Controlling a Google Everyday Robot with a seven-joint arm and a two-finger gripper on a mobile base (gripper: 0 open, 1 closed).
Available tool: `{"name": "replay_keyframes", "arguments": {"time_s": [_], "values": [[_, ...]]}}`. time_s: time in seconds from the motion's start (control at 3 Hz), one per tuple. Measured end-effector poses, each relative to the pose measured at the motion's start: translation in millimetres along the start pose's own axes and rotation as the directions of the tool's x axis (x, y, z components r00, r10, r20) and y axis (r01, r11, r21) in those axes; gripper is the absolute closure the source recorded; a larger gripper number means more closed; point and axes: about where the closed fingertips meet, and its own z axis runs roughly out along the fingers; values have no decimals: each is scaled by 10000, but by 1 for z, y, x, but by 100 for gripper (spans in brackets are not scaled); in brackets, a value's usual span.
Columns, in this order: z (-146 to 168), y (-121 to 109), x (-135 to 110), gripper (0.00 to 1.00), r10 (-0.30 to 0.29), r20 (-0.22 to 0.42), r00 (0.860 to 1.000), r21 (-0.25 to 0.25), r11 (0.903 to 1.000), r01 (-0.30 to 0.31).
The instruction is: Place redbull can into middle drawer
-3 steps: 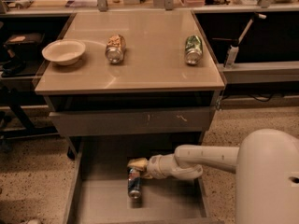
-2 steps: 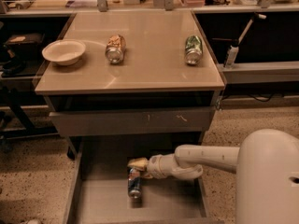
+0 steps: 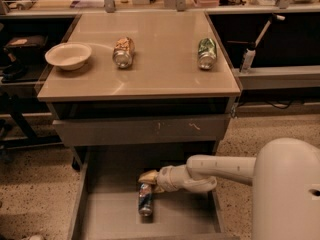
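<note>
The redbull can (image 3: 145,200), slim and silver with blue patches, lies on its side on the flat floor of the pulled-out middle drawer (image 3: 105,214), its length running front to back. My gripper (image 3: 153,182) reaches in from the right on a white arm and hovers at the can's far end, just above it. The fingers (image 3: 148,176) are tan and spread apart, and the can rests on the drawer floor rather than in their grasp.
On the tabletop (image 3: 160,69) lie an orange-tan patterned can (image 3: 123,52), a green can (image 3: 206,53) and a white bowl (image 3: 68,56). A closed drawer front with white scratch marks (image 3: 145,129) sits above the open drawer. My white body (image 3: 287,189) fills the lower right.
</note>
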Motion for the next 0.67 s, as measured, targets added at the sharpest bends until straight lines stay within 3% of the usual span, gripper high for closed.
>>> {"name": "replay_keyframes", "arguments": {"time_s": [0.33, 0.67], "values": [[0, 0, 0, 11, 0, -1, 10000, 0, 10000, 0], [0, 0, 0, 0, 0, -3, 10000, 0, 10000, 0]]}}
